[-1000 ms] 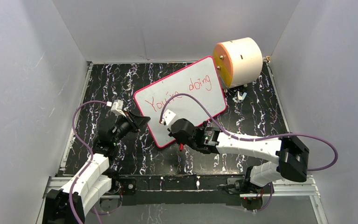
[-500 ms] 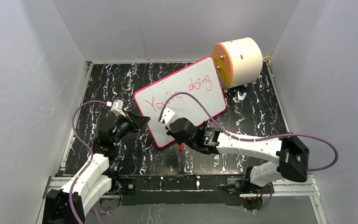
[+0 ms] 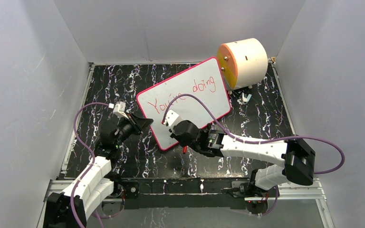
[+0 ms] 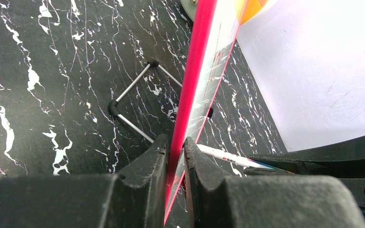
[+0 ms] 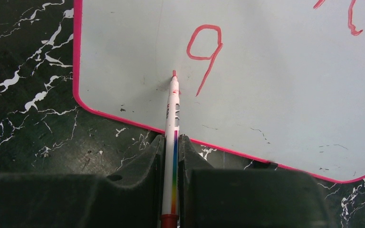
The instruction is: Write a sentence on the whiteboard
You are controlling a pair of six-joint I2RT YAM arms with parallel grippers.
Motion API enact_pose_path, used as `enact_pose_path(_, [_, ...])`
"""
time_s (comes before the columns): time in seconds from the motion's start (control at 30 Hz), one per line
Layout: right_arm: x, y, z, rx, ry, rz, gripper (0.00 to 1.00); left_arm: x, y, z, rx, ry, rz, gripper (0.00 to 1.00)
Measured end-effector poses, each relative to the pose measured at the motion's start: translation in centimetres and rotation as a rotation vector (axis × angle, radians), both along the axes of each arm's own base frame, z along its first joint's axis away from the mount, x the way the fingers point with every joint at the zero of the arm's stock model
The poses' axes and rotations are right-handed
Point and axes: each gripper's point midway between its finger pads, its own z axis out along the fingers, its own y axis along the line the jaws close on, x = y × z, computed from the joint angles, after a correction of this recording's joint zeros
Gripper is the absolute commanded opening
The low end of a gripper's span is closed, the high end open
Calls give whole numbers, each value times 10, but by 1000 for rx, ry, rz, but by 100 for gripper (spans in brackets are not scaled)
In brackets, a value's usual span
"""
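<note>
The large glossy white whiteboard with the thin pink-red frame (image 3: 195, 97) stands slanted near the middle of the black, white-veined marble tabletop (image 3: 114, 85), its far corner just beside the cream cylinder with the orange face (image 3: 244, 61). It has not shifted over the last second. The red handwritten sentence (image 3: 204, 86) still reads "You're doing" on the upper line from above, with no new stroke there. My right wrist view shows a single red "g" (image 5: 205, 58) starting the second line. What has changed is small: my right arm has crept a little, and is still moving slowly. The red tip of the slim white marker with the rainbow stripe (image 5: 173, 102) now sits just beside that "g", on the side toward the board's rounded corner. There is a faint smudge at the tip, but I cannot tell whether it is pressing on the face. My right gripper (image 5: 171, 140) stays clenched on the marker's barrel. My left gripper (image 4: 175, 140) stays clamped on the board's pink edge, steadying it, with a thin wire stand (image 4: 130, 102) visible behind. I judge the last word is barely begun, so most of the second line is still to write, and the tip seems poorly placed for the next letter.
</note>
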Motion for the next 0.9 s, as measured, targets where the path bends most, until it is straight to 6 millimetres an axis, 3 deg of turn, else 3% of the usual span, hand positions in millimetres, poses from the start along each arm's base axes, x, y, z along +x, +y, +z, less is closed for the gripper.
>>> enact_pose_path(0.9, [-1, -17, -15, -67, 15, -36, 0, 0, 0, -1, -1, 6, 1, 0])
